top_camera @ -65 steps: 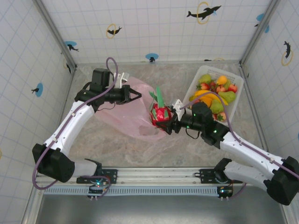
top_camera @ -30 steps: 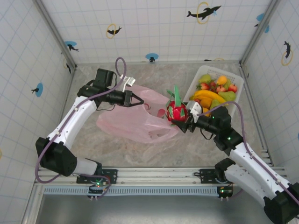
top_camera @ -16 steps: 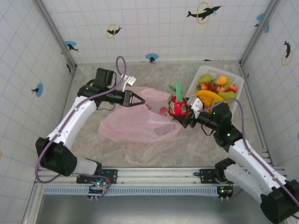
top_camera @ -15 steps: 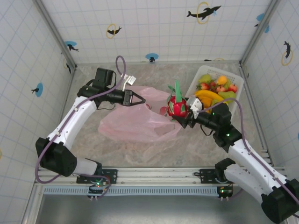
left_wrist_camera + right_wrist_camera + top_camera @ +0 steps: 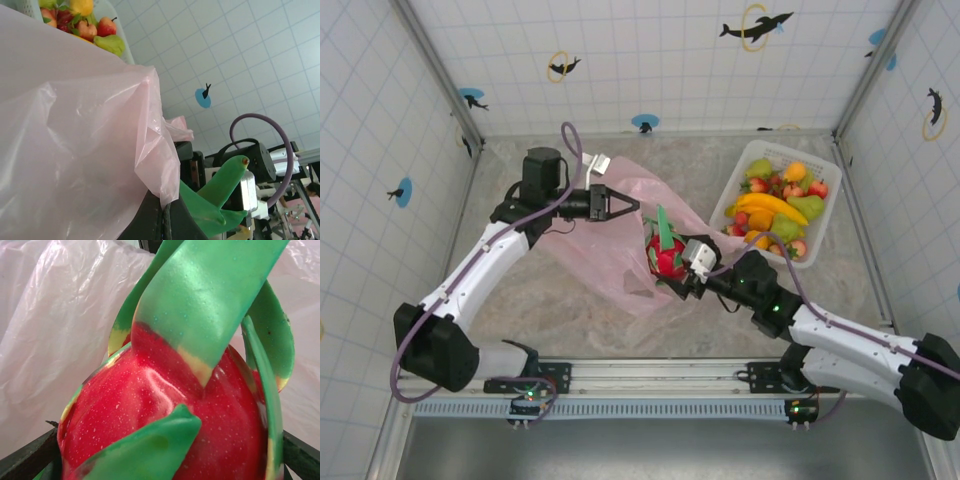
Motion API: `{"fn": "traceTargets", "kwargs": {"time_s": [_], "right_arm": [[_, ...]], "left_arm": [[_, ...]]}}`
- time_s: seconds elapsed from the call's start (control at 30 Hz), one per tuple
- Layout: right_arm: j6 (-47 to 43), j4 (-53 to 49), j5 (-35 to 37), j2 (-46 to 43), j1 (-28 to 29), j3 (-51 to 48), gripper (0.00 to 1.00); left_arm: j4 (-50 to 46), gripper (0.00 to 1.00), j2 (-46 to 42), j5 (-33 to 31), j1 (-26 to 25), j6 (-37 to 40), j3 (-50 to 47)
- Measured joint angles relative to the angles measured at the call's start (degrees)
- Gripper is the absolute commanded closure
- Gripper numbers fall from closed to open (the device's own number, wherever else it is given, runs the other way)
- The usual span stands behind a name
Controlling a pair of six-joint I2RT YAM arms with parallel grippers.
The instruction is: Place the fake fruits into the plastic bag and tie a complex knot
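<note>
The loading step is under way, with the knot not yet begun; the left gripper point(image 5: 624, 204) is pinching the rim of the pink plastic bag point(image 5: 605, 255) with its jaws fully closed on the film, and in the left wrist view the fingers point(image 5: 161, 226) are meeting on a gathered edge of the bag point(image 5: 75, 130) and lifting it off the table point(image 5: 570, 320); the right gripper point(image 5: 676, 276) is clamping a red fake fruit point(image 5: 665, 252) with green leaves, its jaws standing wide around the body, and in its wrist view the fruit point(image 5: 165, 405) is hanging in front of the pink film point(image 5: 55, 325); from above the fruit is sitting at the bag's right side, though whether it is inside the mouth is hard to tell; the other fake fruits point(image 5: 775, 205) are lying in the white basket point(image 5: 827, 215), right beside the bag; the next move is probably calling for the right arm to carry the fruit past the raised rim and release it while the left is holding the opening up.
</note>
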Motion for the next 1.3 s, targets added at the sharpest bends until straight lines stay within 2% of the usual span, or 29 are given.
{"fn": "traceTargets", "kwargs": {"time_s": [0.23, 0.5, 0.73, 0.97, 1.3], "right_arm": [[2.2, 2.4, 3.5, -0.2, 0.1, -4.2, 0.49], [7.0, 0.4, 3.5, -0.1, -1.2, -4.9, 0.49], [11.9, -6.7, 1.2, 3.3, -3.3, 1.1, 0.49], [19.1, -10.9, -0.3, 3.8, -7.5, 8.1, 0.49], [26.6, -14.9, 1.3, 11.1, -9.7, 14.9, 0.50]], "left_arm": [[5.1, 1.00, 0.0, -2.1, 0.0, -5.1, 0.0], [6.1, 1.00, 0.0, -2.2, -1.9, -5.7, 0.0], [4.6, 1.00, 0.0, -2.3, -6.8, -3.1, 0.0], [1.5, 1.00, 0.0, -4.4, -7.8, -1.2, -0.2], [7.3, 1.00, 1.6, -8.9, -14.4, -5.9, -3.3]]}}
